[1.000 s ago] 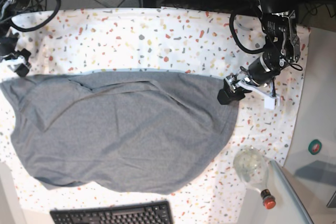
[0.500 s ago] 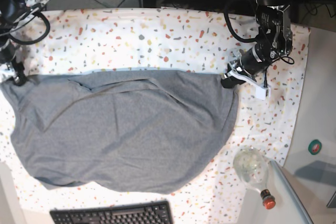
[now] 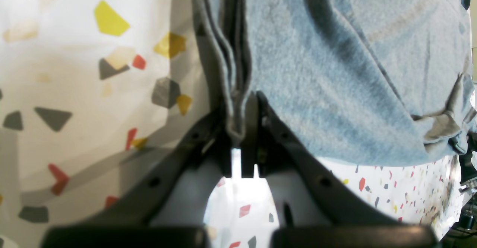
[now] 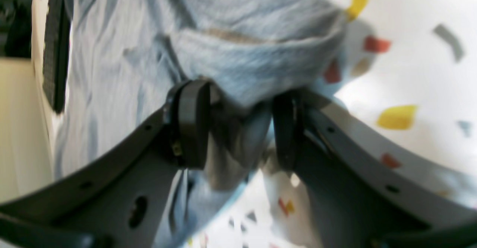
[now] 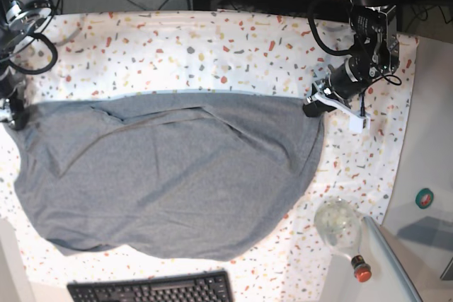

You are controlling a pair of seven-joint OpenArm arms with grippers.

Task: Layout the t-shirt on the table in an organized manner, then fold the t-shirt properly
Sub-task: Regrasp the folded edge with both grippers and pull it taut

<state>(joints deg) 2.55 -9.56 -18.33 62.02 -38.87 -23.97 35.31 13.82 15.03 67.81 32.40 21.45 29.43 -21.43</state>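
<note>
Base view: plain heather-grey cotton t-shirt [image 5: 166,175] lies spread across the white terrazzo-flecked cloth counter [image 5: 212,47], top edge pulled in a straight line between both arms. Left gripper [image 5: 311,107] sits at that edge's right corner, right gripper [image 5: 15,117] at the left corner. Near the shirt's lower right: clear round glass bottle with red cap [image 5: 343,235]; black keyboard [image 5: 152,289] just below the hem.

Left wrist view: jaws narrow, clamped on a bunched fold of the shirt edge [image 3: 233,102].

Right wrist view: blurry; jaws about half apart, a thick wad of grey fabric [image 4: 238,129] between the pads [image 4: 190,125].
</note>
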